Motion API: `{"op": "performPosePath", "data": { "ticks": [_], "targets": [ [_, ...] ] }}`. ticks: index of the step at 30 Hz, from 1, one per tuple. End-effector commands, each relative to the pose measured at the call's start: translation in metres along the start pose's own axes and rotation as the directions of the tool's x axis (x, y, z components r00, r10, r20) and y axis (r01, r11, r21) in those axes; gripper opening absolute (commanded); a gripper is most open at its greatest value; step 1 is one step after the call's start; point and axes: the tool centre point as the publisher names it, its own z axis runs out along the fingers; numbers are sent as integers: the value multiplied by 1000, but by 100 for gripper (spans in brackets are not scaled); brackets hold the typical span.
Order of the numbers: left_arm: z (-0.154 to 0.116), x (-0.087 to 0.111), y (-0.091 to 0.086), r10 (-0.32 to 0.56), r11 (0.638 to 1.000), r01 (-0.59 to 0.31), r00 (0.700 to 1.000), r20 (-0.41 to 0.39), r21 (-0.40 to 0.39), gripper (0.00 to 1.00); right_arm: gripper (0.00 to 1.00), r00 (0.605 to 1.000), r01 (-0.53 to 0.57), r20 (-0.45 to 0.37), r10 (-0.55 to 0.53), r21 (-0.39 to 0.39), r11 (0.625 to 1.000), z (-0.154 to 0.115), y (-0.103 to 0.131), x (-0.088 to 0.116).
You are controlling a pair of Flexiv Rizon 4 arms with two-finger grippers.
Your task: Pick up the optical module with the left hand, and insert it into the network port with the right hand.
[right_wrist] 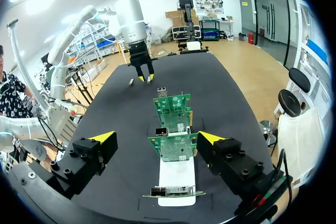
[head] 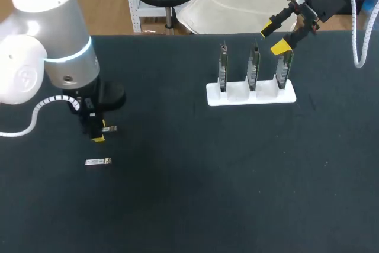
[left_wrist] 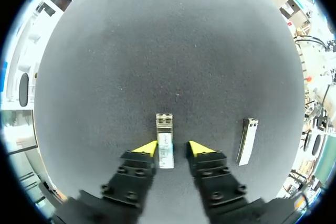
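Observation:
A silver optical module (left_wrist: 165, 140) lies flat on the black table between the fingers of my left gripper (left_wrist: 173, 148). The jaws are down around it, one yellow tip against its side, the other a small gap away. In the head view this module (head: 110, 128) pokes out beside the left gripper (head: 98, 137). A second module (head: 98, 162) (left_wrist: 247, 141) lies loose nearby. Three upright network cards (head: 253, 66) stand in a white holder (head: 250, 96). My right gripper (head: 276, 35) hangs open above the rightmost card (head: 284, 69), its fingers (right_wrist: 102, 139) wide on either side of a card (right_wrist: 173, 147).
The black table (head: 189, 194) stretches wide between the modules at the left and the holder at the back right. From the right wrist, the holder (right_wrist: 176, 174) sits under the gripper and my left arm (right_wrist: 131, 22) stands at the far end.

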Motion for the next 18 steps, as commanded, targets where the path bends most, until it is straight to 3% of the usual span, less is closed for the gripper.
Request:
{"op": "performPosePath", "data": {
  "ticks": [1,9,15,18],
  "targets": [
    [3,-2,1,0,1000,0,1000,-2,0,0,100,1000,1,0,-1,8,1000,1,3,0],
    [-2,-10,7,-12,1000,12,1000,18,-16,0,100,1000,1,0,-1,8,1000,1,3,0],
    [-28,-32,28,-105,992,115,983,150,-58,0,100,1000,1,0,-1,8,1000,1,3,0],
    [-49,-41,44,-152,980,177,958,242,-86,0,100,1000,1,0,-1,8,1000,1,3,0]
  ]
}}
